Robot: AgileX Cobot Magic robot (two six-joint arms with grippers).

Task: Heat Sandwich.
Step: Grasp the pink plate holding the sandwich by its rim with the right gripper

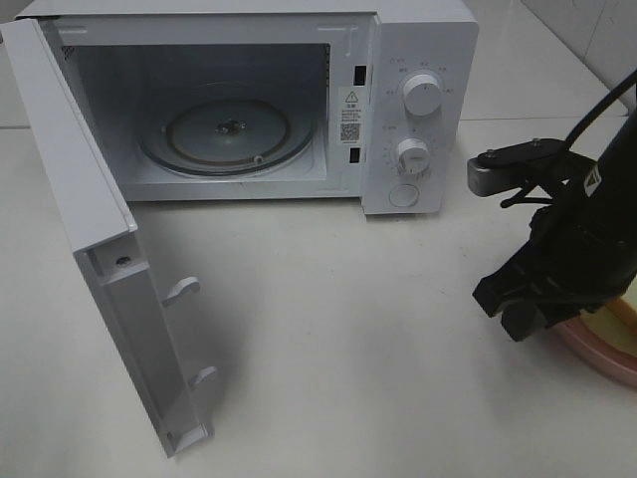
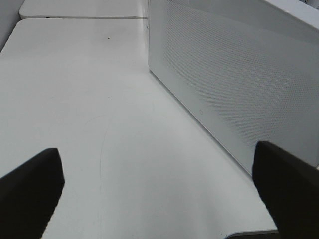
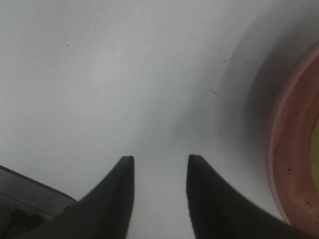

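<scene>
The white microwave [image 1: 418, 100] stands at the back with its door [image 1: 100, 249] swung wide open and the glass turntable [image 1: 227, 134] bare. At the right edge, a pale yellow sliver of the sandwich [image 1: 622, 334] shows on the pink plate [image 1: 607, 360], mostly hidden by my right arm. My right gripper [image 1: 513, 319] hovers low beside the plate's left rim [image 3: 291, 164]. Its fingers stand apart over bare table with nothing between them, as the right gripper [image 3: 159, 158] shows. My left gripper [image 2: 157, 148] is open wide and empty, near the microwave's perforated side wall [image 2: 239, 74].
The open door juts toward the front left of the white table [image 1: 328, 329]. Two dials [image 1: 422, 95] sit on the microwave's right panel. A second table top [image 2: 79, 9] adjoins beyond the microwave.
</scene>
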